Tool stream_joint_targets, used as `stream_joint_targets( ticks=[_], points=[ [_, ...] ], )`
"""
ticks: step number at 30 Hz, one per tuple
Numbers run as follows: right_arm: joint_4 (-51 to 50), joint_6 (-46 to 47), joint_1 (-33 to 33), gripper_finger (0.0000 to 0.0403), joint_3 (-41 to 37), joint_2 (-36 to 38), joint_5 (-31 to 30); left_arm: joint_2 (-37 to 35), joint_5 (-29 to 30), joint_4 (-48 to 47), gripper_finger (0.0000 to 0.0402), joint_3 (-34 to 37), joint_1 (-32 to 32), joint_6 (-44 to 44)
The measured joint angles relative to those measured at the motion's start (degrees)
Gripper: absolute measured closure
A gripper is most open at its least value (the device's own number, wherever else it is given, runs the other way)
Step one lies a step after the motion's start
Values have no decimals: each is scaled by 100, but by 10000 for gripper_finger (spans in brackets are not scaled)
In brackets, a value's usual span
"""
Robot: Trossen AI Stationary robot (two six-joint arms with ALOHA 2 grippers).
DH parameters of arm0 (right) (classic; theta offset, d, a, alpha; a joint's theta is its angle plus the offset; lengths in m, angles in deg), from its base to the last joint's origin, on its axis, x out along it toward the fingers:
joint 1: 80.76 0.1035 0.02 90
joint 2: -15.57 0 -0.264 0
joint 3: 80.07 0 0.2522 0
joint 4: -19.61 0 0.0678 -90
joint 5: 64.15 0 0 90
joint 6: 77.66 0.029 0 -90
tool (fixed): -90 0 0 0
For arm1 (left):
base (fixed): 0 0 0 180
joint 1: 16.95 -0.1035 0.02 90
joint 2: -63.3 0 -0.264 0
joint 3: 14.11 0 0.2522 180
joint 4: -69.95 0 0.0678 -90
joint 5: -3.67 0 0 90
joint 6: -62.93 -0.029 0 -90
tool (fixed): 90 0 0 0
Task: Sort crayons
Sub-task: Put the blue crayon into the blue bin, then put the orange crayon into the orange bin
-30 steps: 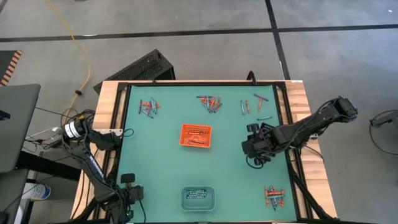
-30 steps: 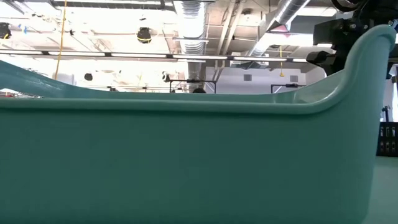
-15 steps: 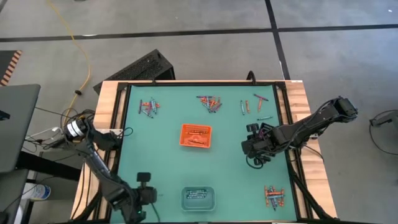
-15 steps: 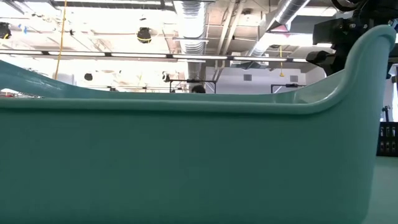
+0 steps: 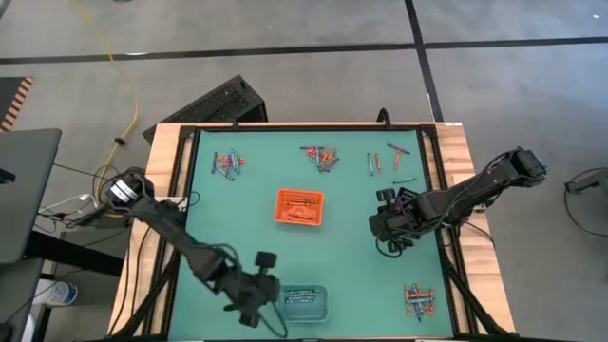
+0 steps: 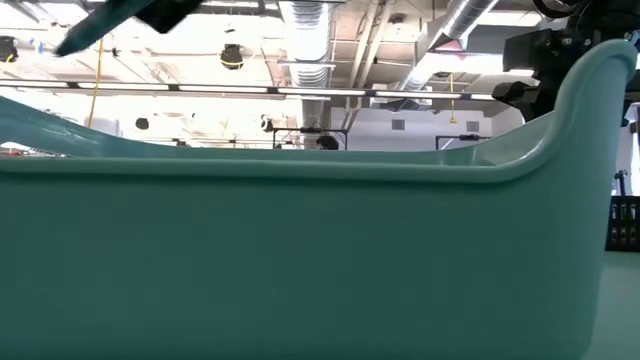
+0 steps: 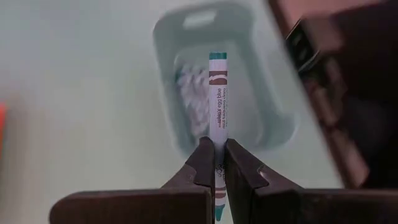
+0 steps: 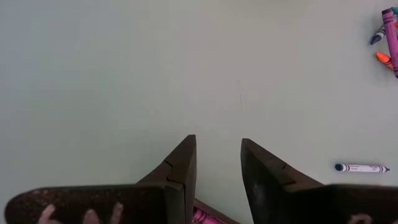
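Two dark robot arms worked over the green tabletop [image 5: 247, 190]. The left gripper [image 7: 215, 163] hung near the front edge, just beside the pale blue-grey plastic tray [image 5: 303, 304], its fingers clamped on a white-wrapped crayon with a teal tip [image 7: 218, 106]. In the left wrist view that crayon stood between the two fingers and pointed out over the tray, where more pale crayons lay inside.

The right gripper [image 8: 217, 163] waited near the right edge of the tabletop, about midway along it. Its fingers stood parted with nothing between them. A magenta crayon [image 8: 200, 216] showed just under them, and a single blue-tipped white crayon [image 8: 360, 167] lay apart on the mat.

A rectangular orange plastic tray [image 5: 299, 207] sat near the middle of the tabletop, with orange-red sticks in it. Loose mixed crayons lay in small heaps: one near the back left corner [image 5: 227, 163], one at the middle of the back edge [image 5: 322, 157], one toward the back right corner [image 5: 388, 160] and one by the front right corner [image 5: 418, 300].

In the low view the teal tray wall [image 6: 300, 260] filled a little more than the lower half of the sight.
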Motion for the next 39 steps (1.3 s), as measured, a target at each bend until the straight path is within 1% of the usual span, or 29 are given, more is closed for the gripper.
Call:
stream_joint_targets(
  ticks=[2, 5, 7, 9, 11, 13, 15, 18, 19, 21, 24, 27, 30, 35, 39],
  points=[
    [0, 0, 0, 285, 0, 0, 0, 22, -352, 309, 401, 2, -173, -204],
    [0, 0, 0, 285, 0, -1, 0, 105, -713, 835, 401, 4, -384, -390],
    [2, 0, 0, 285, 0, -2, 0, 142, -1049, 1047, 401, 9, -438, -562],
    [6, -2, 0, 285, 0, -2, 0, 281, -1443, 1594, 401, -8, -528, -659],
    [29, -13, 0, 285, 0, -1, -1, 347, -1646, 1604, 401, 5, -554, -664],
    [31, -7, 0, 285, 0, -3, -2, 499, -1711, 1736, 401, -2, -645, -570],
    [42, -8, 0, 285, 0, 1, -2, 553, -1698, 1461, 401, 30, -678, -474],
    [41, -11, 0, 285, 0, -6, -2, 703, -1744, 1554, 401, -5, -740, -407],
    [39, -21, 0, 285, 0, 0, -2, 717, -1789, 1451, 401, 5, -740, -380],
    [42, -22, 0, 285, 0, -3, -2, 835, -1946, 1655, 401, -14, -772, -309],
    [68, -48, 0, 285, 0, 2, -4, 952, -2099, 1576, 399, 11, -816, -226],
    [90, -53, 0, 285, 0, 2, -4, 979, -2112, 1549, 382, 7, -857, -168],
    [94, -57, 0, 285, 0, -3, -2, 971, -1937, 1578, 356, -4, -879, -148],
    [90, -66, 0, 285, 0, -2, -2, 955, -1930, 1616, 314, 3, -884, -143],
    [90, -63, 0, 285, 0, -2, -2, 949, -1926, 1589, 293, 3, -884, -158]
  ],
)
